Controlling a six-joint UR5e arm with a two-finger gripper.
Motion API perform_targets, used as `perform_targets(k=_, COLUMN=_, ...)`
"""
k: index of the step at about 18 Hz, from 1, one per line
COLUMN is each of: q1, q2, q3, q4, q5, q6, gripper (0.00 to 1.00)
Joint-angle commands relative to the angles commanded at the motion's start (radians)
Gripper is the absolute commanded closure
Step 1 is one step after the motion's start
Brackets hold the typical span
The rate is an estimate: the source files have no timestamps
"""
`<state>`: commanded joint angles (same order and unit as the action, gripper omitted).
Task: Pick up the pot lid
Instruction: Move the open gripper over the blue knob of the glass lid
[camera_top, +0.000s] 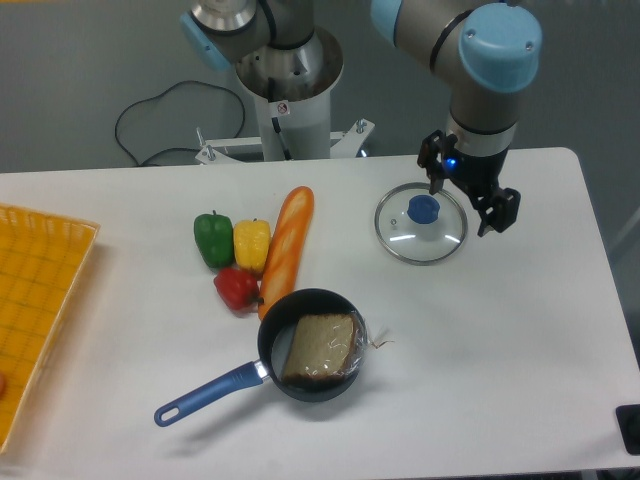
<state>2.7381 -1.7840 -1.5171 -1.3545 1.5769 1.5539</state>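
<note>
The gripper (461, 207) hangs over the upper right of the table, pointing down, with its two dark fingers spread apart and nothing seen between them. Slightly to its left in the image lies the pot lid (408, 247), a clear round disc with a metal rim and a blue knob (423, 209). The left finger appears over the lid's upper right edge and the other beyond its right side. How high the fingers are above the table is hard to judge.
A black pan (267, 345) with a blue handle holds a brown wrapped item (320, 346). Behind it are a long orange-brown loaf (288, 245), a green pepper (213, 239), a yellow pepper (252, 245) and a red vegetable (237, 288). A yellow crate (50, 290) stands left.
</note>
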Motion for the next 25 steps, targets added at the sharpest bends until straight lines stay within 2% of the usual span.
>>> perform_targets(k=9, q1=-0.009, q2=0.000, q3=-0.020, q4=-0.002, q5=0.006, q6=0.009, gripper=0.00)
perform_targets(k=13, q1=-0.012, q2=0.015, q3=-0.055, q4=0.011, q5=0.005, q6=-0.003, gripper=0.00)
perform_targets(k=23, q1=0.021, q2=0.014, q3=-0.061, q4=0.000, q5=0.035, q6=0.000, gripper=0.00)
perform_targets(k=25, q1=0.037, q2=0.017, q3=-0.098, q4=-0.002, q5=0.031, q6=-0.002, gripper=0.00)
